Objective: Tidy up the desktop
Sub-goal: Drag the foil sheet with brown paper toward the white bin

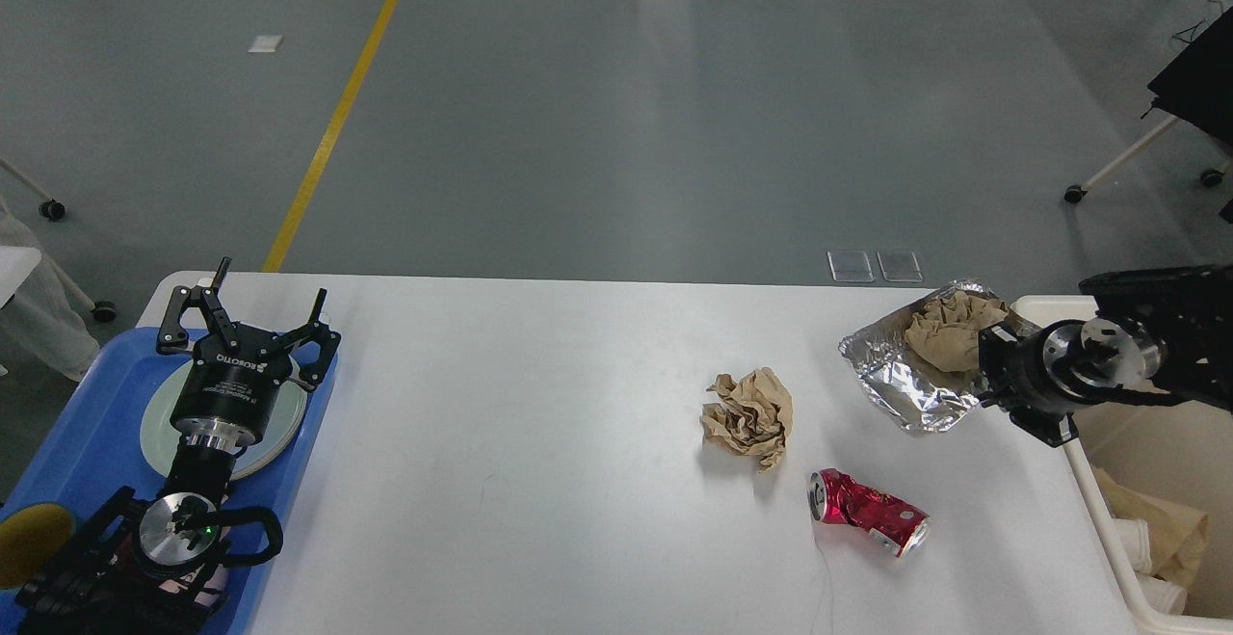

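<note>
The white desktop fills the lower view. My right gripper is shut on the right edge of a crumpled foil tray and holds it above the desktop's right end, next to the bin. A wad of brown paper lies in the foil. A second crumpled brown paper and a crushed red can lie on the desktop, left of and below the foil. My left gripper is open and empty above a plate in the blue tray.
A blue tray sits at the desktop's left end, holding the plate and a yellow object. A cream-white bin with paper scraps stands off the right end. Grey floor lies beyond the far edge.
</note>
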You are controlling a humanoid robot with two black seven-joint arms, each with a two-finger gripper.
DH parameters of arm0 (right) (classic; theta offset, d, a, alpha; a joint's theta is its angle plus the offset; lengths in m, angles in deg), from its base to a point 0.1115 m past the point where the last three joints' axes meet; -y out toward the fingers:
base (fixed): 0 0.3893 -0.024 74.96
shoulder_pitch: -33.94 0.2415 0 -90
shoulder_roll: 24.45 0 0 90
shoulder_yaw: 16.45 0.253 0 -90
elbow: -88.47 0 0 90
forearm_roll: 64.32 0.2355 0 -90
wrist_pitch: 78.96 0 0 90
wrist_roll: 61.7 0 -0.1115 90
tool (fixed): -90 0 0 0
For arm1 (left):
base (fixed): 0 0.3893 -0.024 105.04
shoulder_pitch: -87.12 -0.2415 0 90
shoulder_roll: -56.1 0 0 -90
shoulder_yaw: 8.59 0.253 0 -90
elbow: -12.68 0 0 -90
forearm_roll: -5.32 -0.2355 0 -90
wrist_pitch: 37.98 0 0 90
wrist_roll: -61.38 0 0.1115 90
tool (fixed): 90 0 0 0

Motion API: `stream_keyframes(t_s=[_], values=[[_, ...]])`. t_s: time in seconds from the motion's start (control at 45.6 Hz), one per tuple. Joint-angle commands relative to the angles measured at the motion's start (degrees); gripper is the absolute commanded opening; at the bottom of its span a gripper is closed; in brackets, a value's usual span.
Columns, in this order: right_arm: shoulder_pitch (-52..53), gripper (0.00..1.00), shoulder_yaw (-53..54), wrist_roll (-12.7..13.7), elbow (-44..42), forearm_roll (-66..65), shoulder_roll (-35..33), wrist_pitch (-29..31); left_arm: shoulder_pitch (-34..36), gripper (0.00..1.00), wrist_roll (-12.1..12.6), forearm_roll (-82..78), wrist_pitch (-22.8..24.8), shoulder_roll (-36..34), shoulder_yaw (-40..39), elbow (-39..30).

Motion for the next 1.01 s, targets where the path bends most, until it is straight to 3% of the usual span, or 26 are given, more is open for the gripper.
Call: stream_keyframes(t_s=[0.0,0.088,0.153,0.395,0.526,0.614,0.767,0.986], values=[[13.41,0.0,-12.33,-0.7,8.98,-4.26,2.23,5.7,0.0,0.97,0.0,0.0,0.0,0.0,0.0,0.0],[21.24,0.0,-19.01,-1.05,13.82,-7.16,4.16,11.85,0.0,0.97,0.0,0.0,0.0,0.0,0.0,0.0],[26.6,0.0,-23.49,-2.81,16.02,-9.44,5.22,16.16,0.0,0.97,0.0,0.0,0.0,0.0,0.0,0.0],[37.16,0.0,-30.98,-20.11,22.09,-27.1,6.45,31.63,0.0,0.97,-0.09,0.0,0.0,0.0,0.0,0.0],[38.57,0.0,-32.73,-26.01,22.62,-32.04,6.19,34.8,0.0,0.97,-0.09,0.0,0.0,0.0,0.0,0.0],[38.66,0.0,-33.79,-27.16,22.54,-32.04,6.01,34.36,0.0,0.97,0.0,0.0,0.0,0.0,0.0,0.0],[37.61,0.0,-33.79,-26.98,21.66,-31.95,3.12,33.05,0.0,0.97,0.0,0.0,0.0,0.0,0.0,0.0],[32.95,0.0,-36.69,-26.28,16.48,-31.16,-1.71,24.88,0.0,0.97,0.0,0.0,0.0,0.0,0.0,0.0]])
